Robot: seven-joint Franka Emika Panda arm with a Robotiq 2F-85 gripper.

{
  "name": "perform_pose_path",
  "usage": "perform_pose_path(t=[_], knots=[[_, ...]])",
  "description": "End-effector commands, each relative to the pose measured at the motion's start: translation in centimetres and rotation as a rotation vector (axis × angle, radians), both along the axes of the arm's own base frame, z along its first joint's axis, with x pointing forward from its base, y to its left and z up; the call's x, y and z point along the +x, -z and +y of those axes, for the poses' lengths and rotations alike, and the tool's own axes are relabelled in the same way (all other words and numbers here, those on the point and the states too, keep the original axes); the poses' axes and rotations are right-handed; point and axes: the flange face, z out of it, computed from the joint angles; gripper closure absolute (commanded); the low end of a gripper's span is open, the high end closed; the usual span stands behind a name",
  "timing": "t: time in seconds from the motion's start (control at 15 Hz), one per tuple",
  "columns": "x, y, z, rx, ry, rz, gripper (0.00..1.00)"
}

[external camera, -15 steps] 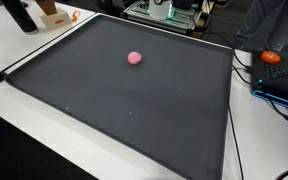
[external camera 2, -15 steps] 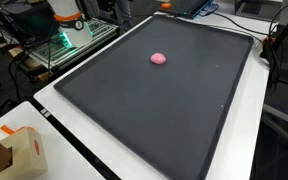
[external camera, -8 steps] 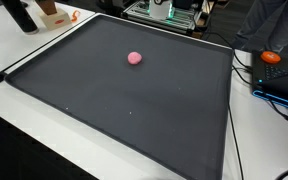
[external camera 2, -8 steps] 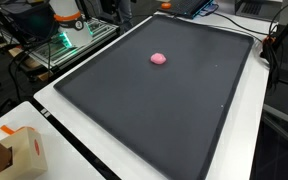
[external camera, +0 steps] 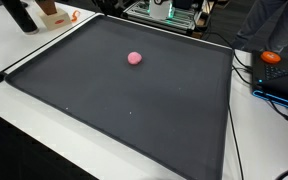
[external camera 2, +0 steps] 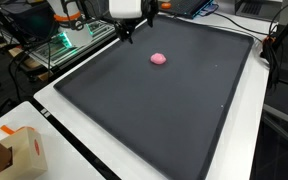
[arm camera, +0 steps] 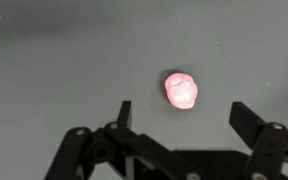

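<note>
A large black rectangular mat point(external camera: 134, 115) covers most of a white table point(external camera: 29, 95), with cluttered benches and cables beyond it. A small lumpy pink ball point(external camera: 135, 58) lies on the mat's far half, seen in both exterior views point(external camera 2: 158, 59). In an exterior view, the black two-fingered gripper point(external camera 2: 130, 36) hangs over the mat's far edge, apart from the ball. In the wrist view the gripper point(arm camera: 182, 116) has its jaws spread wide with nothing between them, and the ball point(arm camera: 181, 90) sits on the mat just ahead of the gap. A round orange object point(external camera: 272, 57) rests off the mat's side, and a brown cardboard box point(external camera 2: 24, 150) stands past the mat's near corner.
</note>
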Motion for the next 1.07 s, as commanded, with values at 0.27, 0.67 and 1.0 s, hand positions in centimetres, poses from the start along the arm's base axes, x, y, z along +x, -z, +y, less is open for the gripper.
perform_pose_path(t=[0.27,0.67,1.0], knots=[[4.2,5.8,-1.6,0.025,0.234,0.093,0.00],[6.4,9.5,-1.0,-0.043,0.317,0.166,0.00],[8.1,12.2,0.5,-0.108,0.309,0.215,0.00]])
